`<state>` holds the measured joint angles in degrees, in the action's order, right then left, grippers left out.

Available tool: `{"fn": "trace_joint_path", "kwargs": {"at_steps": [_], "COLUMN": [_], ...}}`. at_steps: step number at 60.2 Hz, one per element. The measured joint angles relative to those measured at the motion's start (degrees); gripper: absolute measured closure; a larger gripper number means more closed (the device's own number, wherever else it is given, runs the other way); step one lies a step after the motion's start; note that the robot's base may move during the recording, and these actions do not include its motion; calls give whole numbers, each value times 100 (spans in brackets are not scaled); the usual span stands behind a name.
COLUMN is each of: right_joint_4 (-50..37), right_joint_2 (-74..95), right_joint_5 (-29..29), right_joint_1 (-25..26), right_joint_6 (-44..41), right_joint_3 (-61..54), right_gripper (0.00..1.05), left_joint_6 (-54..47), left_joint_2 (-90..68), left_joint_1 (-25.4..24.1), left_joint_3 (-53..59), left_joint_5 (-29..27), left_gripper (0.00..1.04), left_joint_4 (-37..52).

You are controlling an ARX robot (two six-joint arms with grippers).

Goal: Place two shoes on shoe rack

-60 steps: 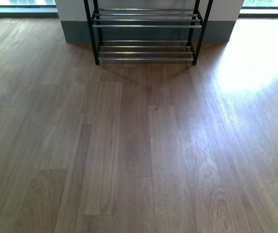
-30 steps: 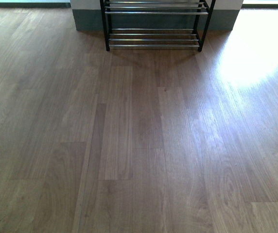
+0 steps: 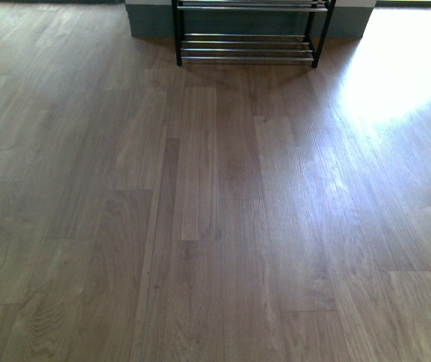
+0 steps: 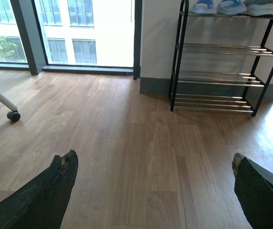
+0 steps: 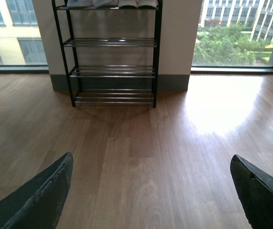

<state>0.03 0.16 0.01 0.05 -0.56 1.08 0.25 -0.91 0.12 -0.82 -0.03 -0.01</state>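
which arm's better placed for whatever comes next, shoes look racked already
Neither clearly: left gripper and right gripper are both open and empty, well back from the shoe rack, whose top tier holds the shoes.

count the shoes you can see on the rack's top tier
4 in the left wrist view, side by side on the shoe rack top tier: two blue-and-white slides leftward, two grey sneakers rightward. All are cut off by the frame edge, so more may be hidden.

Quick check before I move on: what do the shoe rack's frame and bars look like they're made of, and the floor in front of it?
The shoe rack looks like metal: black painted posts, thin and straight, with bright chrome-like bars that catch highlights. The floor looks like wood or wood-look laminate planks, with visible grain, staggered joints and a satin sheen reflecting window light; which of the two I cannot tell.
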Motion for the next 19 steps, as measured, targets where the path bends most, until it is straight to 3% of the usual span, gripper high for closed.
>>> {"fn": "trace_joint_path", "kwargs": {"at_steps": [19], "right_joint_4": [0], "right_joint_2": [0], "right_joint_5": [0], "right_joint_1": [0], "right_joint_6": [0], "right_joint_3": [0], "right_gripper": [9], "left_joint_6": [0], "left_joint_2": [0], "left_joint_1": [0], "left_joint_3": [0], "left_joint_5": [2], "left_gripper": [9], "left_joint_4": [0]}}
